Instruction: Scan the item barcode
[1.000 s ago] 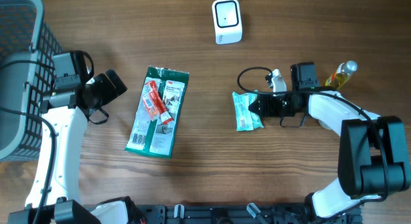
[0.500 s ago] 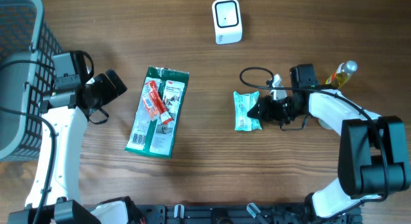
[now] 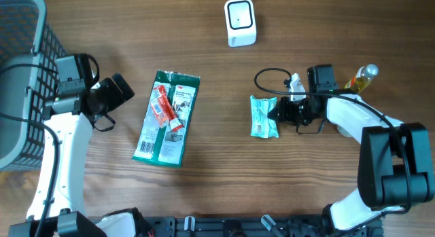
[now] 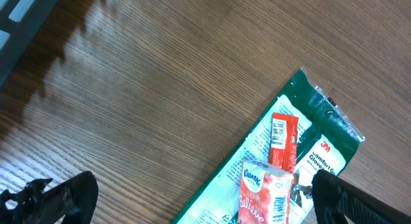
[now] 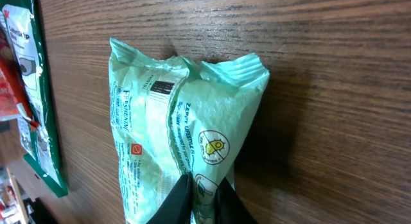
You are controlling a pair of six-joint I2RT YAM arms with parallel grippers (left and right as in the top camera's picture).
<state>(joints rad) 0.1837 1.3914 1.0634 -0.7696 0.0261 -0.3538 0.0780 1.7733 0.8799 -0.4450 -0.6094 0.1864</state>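
From overhead, we saw the mint-green packet (image 3: 262,118) lying on the wooden table (image 3: 204,189), right of centre, its long axis running twelve to six o'clock. The right gripper (image 3: 277,113) pinched its three o'clock edge, jaws nearly together. The left gripper (image 3: 119,89), at nine o'clock, stood wide, holding nothing.

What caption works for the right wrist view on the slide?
Right gripper pinches the near edge of a mint-green packet lying on the wooden table.

right fingers (image 3: 279,115) at mint pouch (image 3: 262,118) edge | scanner (image 3: 240,22) apart, top centre
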